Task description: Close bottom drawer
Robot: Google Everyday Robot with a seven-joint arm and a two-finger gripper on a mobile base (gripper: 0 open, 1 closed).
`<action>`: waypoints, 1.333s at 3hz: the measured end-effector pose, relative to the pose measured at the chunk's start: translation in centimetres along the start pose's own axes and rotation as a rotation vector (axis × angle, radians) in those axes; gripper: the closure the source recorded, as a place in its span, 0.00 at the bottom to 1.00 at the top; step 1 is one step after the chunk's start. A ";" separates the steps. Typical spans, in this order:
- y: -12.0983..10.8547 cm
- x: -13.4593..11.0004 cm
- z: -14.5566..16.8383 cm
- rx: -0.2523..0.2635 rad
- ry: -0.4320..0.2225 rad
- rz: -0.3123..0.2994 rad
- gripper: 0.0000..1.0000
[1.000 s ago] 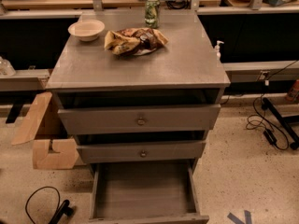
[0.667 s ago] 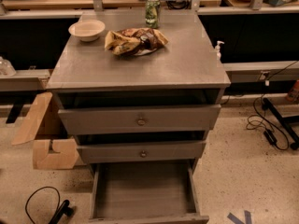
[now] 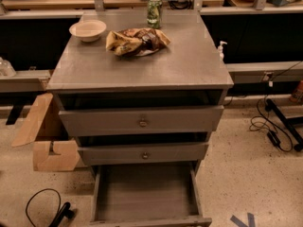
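A grey wooden cabinet (image 3: 142,65) with three drawers stands in the middle of the camera view. The bottom drawer (image 3: 147,193) is pulled far out toward me and its inside is empty. Only the top edge of its front panel (image 3: 151,221) shows at the lower frame edge; its knob is out of view. The top drawer (image 3: 142,120) and the middle drawer (image 3: 143,153) each stand out a little, each with a small round knob. The gripper is not in view.
On the cabinet top are a white bowl (image 3: 88,30), a crumpled snack bag (image 3: 136,40) and a green can (image 3: 154,12). An open cardboard box (image 3: 45,136) lies on the floor at left. Black cables (image 3: 42,207) lie lower left and more cables (image 3: 272,126) at right.
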State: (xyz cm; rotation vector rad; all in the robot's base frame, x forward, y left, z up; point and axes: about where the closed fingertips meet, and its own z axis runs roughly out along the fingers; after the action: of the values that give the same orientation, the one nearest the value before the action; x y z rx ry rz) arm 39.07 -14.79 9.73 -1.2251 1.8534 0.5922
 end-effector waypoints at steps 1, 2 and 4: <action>-0.5 -0.4 0.2 0.003 -0.012 -0.011 1.00; -2.5 -2.0 1.3 0.016 -0.045 -0.034 1.00; -4.4 -3.9 2.5 0.023 -0.079 -0.058 1.00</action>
State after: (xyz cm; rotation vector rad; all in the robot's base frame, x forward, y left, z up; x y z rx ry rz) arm 44.79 -12.75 11.77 -1.2186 1.7489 0.5776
